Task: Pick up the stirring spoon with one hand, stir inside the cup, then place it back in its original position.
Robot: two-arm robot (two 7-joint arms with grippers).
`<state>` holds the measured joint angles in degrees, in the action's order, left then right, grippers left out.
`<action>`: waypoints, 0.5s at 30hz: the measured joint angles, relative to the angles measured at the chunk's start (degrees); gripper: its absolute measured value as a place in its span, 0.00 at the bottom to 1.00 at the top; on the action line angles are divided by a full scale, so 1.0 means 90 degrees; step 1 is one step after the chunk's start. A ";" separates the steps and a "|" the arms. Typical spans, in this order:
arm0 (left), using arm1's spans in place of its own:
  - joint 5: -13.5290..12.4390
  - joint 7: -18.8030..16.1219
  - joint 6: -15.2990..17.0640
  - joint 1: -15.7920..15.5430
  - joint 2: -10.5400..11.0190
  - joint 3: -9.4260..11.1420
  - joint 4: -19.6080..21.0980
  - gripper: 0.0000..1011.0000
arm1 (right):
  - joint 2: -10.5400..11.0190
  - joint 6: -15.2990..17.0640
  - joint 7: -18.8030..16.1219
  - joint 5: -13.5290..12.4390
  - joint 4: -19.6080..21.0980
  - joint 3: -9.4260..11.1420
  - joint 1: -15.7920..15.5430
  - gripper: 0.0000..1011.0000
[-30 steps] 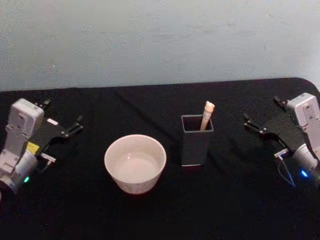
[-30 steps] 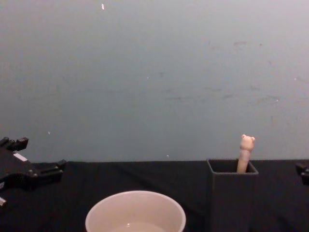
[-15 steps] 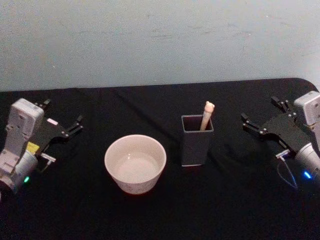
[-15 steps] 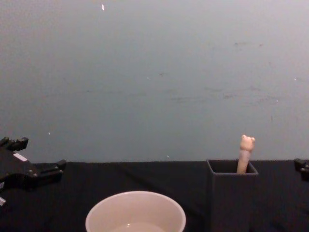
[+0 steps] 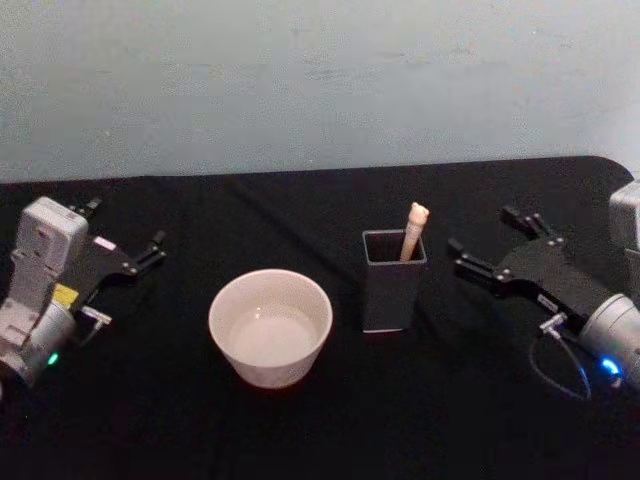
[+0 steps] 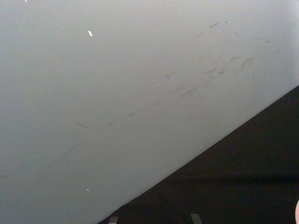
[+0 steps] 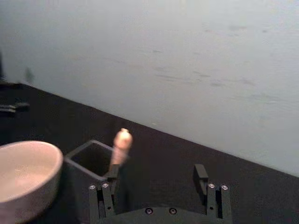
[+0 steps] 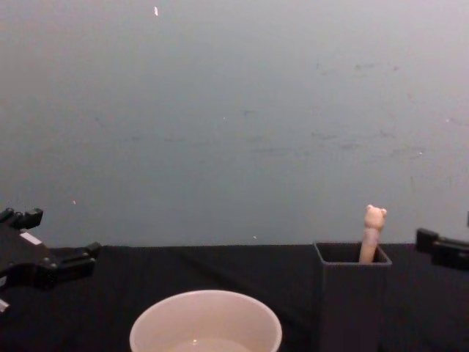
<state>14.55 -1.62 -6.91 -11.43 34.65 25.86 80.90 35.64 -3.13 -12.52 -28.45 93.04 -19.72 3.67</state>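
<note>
You have: 1 cup (image 5: 270, 325), 1 stirring spoon (image 5: 413, 228) in 1 holder (image 5: 392, 295). Left gripper (image 5: 122, 228) parked, jaws apart, stickers (image 5: 64, 296) unreadable. Right gripper (image 5: 497, 245) near holder, jaws apart.

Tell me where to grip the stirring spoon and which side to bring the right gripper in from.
Grip the stirring spoon by its beige handle just under the bear head: that part alone stands above the holder. Come in from the robot's right, level above the rim; the open right gripper is there, and the cup is on the other side.
</note>
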 joint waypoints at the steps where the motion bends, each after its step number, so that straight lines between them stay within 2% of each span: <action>1: 0.0000 0.0000 0.0000 0.0000 0.0000 0.0000 0.0000 0.99 | -0.0039 0.0029 -0.0107 -0.0082 0.0050 0.0005 -0.0018 0.99; 9: 0.0000 0.0000 0.0000 0.0000 0.0000 0.0000 0.0000 0.99 | -0.0302 0.0187 -0.0505 -0.0282 0.0027 -0.0043 0.0137 0.99; 15: 0.0000 0.0000 0.0000 0.0000 0.0000 0.0000 0.0000 0.99 | -0.0652 0.0392 -0.0604 -0.0271 -0.0320 -0.0127 0.0498 0.99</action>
<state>14.55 -1.62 -6.91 -11.43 34.65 25.86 80.90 29.77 0.40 -17.95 -30.90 90.17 -20.86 8.15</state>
